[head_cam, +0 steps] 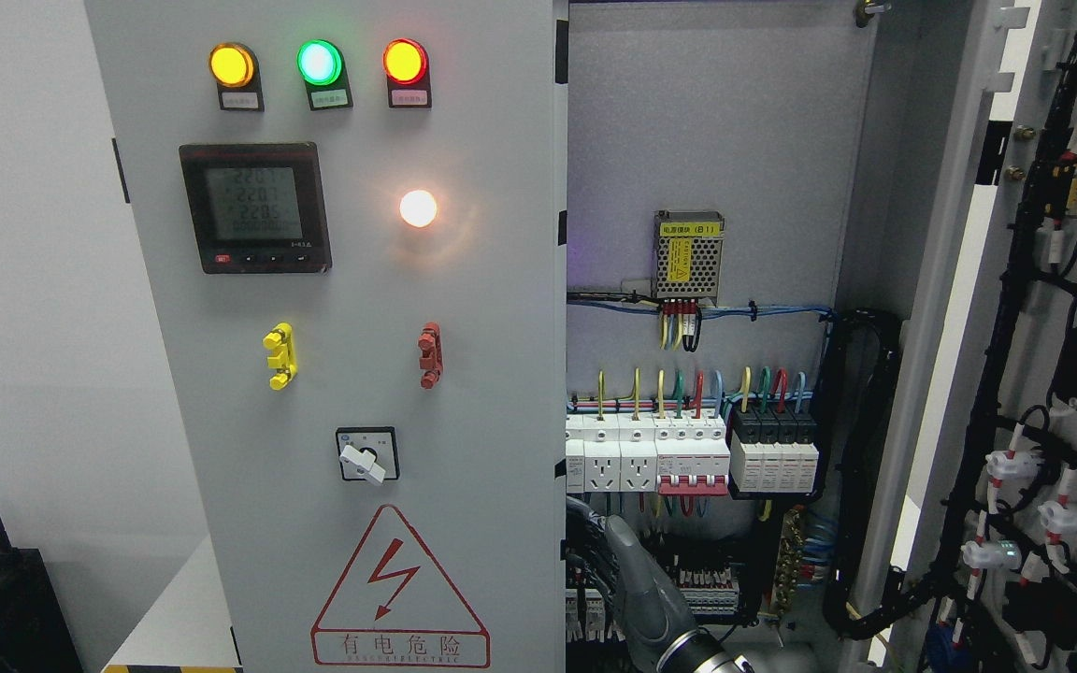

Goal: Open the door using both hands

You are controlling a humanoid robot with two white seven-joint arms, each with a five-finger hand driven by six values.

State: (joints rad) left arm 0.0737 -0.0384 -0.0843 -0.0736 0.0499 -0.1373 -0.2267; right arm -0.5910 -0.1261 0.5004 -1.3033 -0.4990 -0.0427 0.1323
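A grey robot arm (651,598) rises from the bottom edge, just right of the left door's (351,374) free edge, slanting up and leftward. Its tip reaches behind that edge, so the robot hand itself is hidden and I cannot tell whether its fingers are spread or curled. Whether it is the left or the right arm is not clear.

The left door stands nearly closed, facing the camera, carrying four lamps (319,62), a meter (254,207), a rotary switch (366,455) and a warning triangle (398,589). The right door (1043,374) is swung wide open, right of the left door, its inner face strung with black cables.

Between the left door's edge and the right door the cabinet interior (707,140) lies open, with breakers (688,453) and wiring low down, close to the arm; higher up the back panel carries a small power supply and is bare only at the top.
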